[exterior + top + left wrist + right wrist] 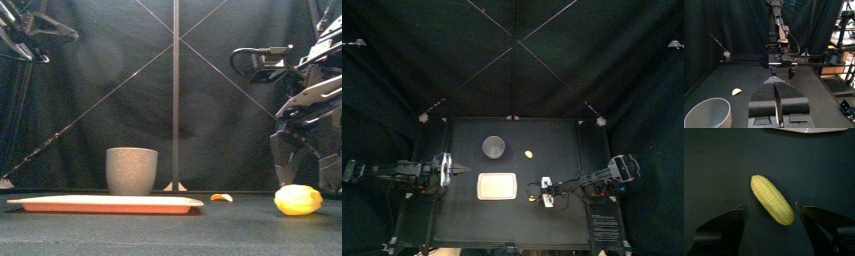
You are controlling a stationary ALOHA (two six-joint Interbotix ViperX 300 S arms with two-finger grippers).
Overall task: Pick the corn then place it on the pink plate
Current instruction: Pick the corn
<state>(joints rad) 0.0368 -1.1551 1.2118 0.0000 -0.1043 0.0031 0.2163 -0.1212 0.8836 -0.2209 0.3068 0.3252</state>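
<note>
The right gripper (pixel 305 168) hangs right above the corn (pixel 772 199), jaws spread wide with nothing between them yet! The corn lies flat on the table, just to the right of the pink plate (pixel 107 204) and near the front edge, not yet lifted. In the right wrist view the cob sits squarely in the gap, one jaw on each long side. Its long axis runs roughly along the jaws, slanted a little off true. I'd say a straight drop and a squeeze across its middle would do it, perhaps with a slight wrist turn first. The right arm is plainly the nearer one. The left gripper (pixel 777 82) rests on the other side of the plate, jaws pressed together and empty. The plate is bare.
</note>
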